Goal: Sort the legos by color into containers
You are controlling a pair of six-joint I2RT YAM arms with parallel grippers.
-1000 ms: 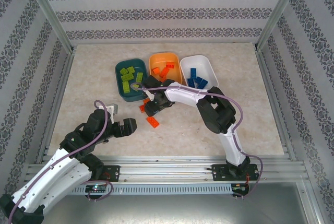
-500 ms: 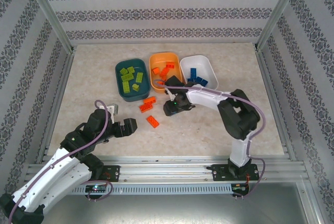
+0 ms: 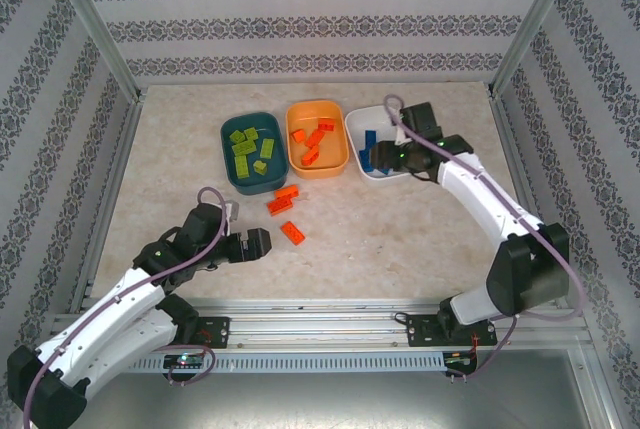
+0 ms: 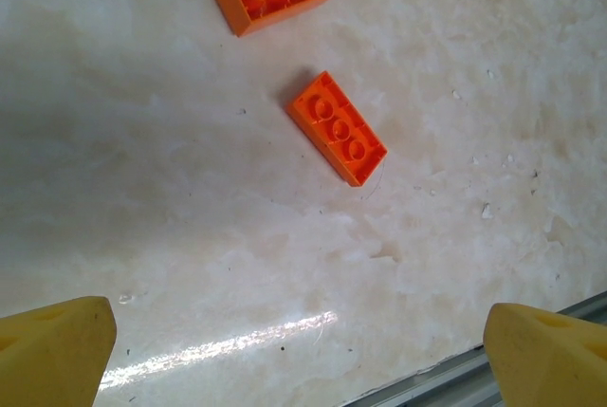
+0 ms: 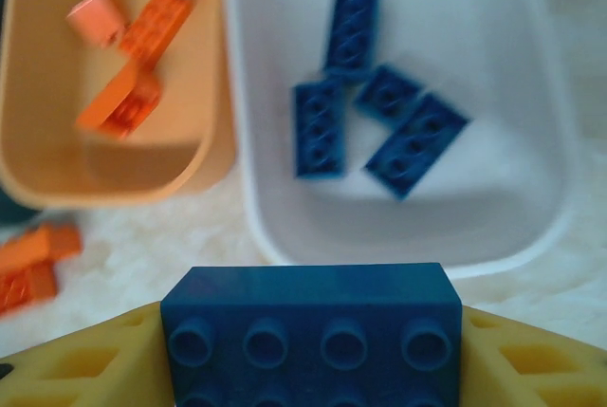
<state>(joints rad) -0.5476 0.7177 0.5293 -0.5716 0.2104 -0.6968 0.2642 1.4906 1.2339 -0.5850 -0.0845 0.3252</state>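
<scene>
Between the yellow fingers of the right gripper (image 3: 385,156), a blue brick (image 5: 311,336) is clamped by its two short ends, studs turned toward the wrist camera, so that it can be carried level. It is held at the near edge of the white tub (image 5: 512,94). Whether it is already over the tub's floor cannot be told, so a little more reach forward is judged wise before release.

Four blue bricks (image 5: 351,27) are seen lying in that tub, which marks it as the place for blue. Just beside it, the orange tub (image 5: 142,165) is loaded with orange-red bricks (image 5: 142,27). Beyond that, the dark teal tub (image 3: 225,149) is filled with lime green bricks (image 3: 245,149), so each colour is kept to one tub.

On the table (image 3: 400,239), near the teal and orange tubs, a few loose orange-red bricks (image 4: 338,128) are not yet sorted. The left gripper (image 4: 302,355) is held low over the table with its fingers spread wide and nothing between them. It is pointed at those loose bricks, apparently so that one can be picked up.
</scene>
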